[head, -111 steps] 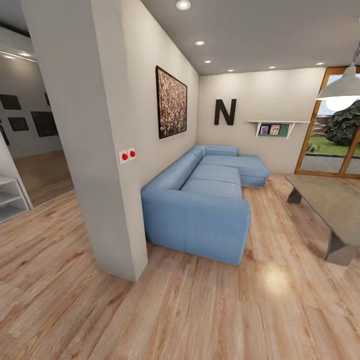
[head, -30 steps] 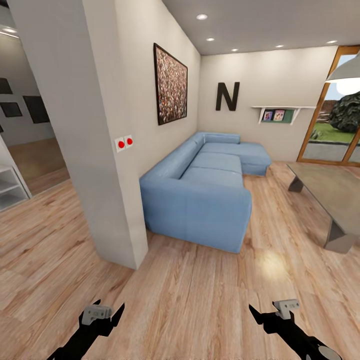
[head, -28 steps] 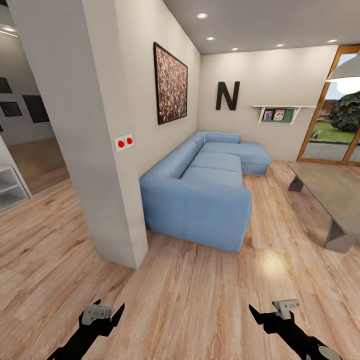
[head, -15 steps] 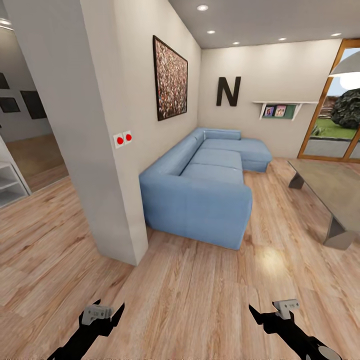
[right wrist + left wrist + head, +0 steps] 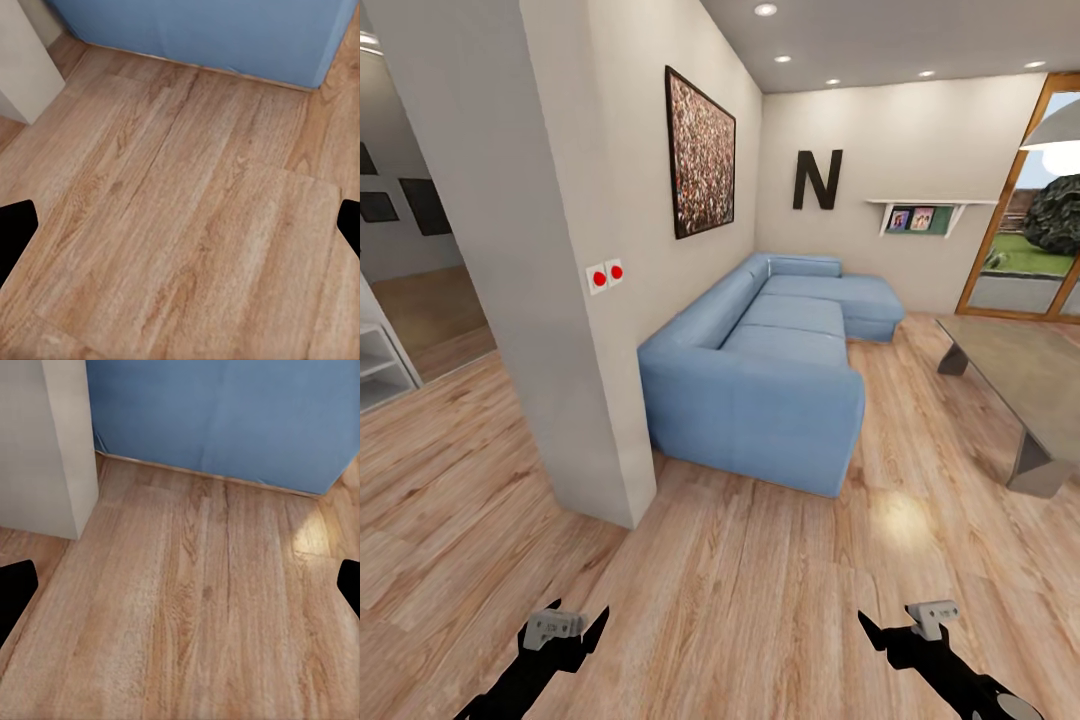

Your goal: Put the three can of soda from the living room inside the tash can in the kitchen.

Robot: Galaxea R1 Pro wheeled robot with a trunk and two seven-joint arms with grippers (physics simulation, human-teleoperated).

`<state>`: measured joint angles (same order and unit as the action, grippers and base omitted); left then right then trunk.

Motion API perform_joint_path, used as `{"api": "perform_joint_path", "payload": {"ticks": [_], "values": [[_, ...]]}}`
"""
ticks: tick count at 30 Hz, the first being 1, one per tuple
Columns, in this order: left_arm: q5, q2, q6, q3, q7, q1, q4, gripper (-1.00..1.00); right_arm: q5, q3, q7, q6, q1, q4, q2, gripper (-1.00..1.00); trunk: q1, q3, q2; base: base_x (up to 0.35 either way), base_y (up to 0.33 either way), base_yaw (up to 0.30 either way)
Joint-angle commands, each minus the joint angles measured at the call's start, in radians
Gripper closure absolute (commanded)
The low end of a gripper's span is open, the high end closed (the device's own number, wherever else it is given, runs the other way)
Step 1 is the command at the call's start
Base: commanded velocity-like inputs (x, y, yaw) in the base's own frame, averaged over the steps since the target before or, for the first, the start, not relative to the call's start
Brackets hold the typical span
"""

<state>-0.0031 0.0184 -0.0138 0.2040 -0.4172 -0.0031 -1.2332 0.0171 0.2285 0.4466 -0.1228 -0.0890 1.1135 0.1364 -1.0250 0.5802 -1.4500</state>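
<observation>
I am in the living room, on its light wood plank floor (image 5: pixel 740 600), facing the blue corner sofa (image 5: pixel 770 370). The soda cans and the trash can are out of view. My left gripper (image 5: pixel 575 627) hangs low over the floor at the picture's bottom left, open and holding nothing. In the left wrist view its fingers (image 5: pixel 15 589) stand wide apart over bare planks. My right gripper (image 5: pixel 897 625) hangs at the bottom right, also open and holding nothing, and its fingers (image 5: pixel 15 229) are spread over the floor too.
A white wall pillar (image 5: pixel 560 300) with two red switches stands just left of the sofa. At the right stands a low grey coffee table (image 5: pixel 1020 380), with wood-framed glass doors (image 5: pixel 1020 250) behind it. A white shelf unit (image 5: pixel 375 370) sits far left. Open floor lies ahead.
The whole view has shifted slightly as the camera tilted down. Both grippers came into the picture since the oldest frame and have held the same spots over the last second.
</observation>
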Motion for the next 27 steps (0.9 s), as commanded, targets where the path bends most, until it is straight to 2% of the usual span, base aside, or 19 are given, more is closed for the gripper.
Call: {"api": "perform_joint_path", "payload": {"ticks": [1,20,27], "values": [[0.0,0.0,0.0,0.0,0.0,0.0,0.0,-1.0,0.0,0.0,0.0,0.0,0.0,0.0,0.0,-1.0,0.0,0.0,0.0,0.0,0.0,0.0],[-0.001,0.0,0.0,-0.001,0.0,0.0,0.001,-1.0,-0.002,-0.002,0.0,-0.001,0.0,-0.003,-0.006,-1.0,0.0,0.0,0.0,0.0,0.0,-0.003],[-0.001,0.0,0.0,-0.001,0.0,0.0,0.001,-1.0,-0.002,0.0,-0.001,-0.003,0.0,-0.003,-0.008,-1.0,0.0,0.0,0.0,0.0,0.0,-0.186]]}}
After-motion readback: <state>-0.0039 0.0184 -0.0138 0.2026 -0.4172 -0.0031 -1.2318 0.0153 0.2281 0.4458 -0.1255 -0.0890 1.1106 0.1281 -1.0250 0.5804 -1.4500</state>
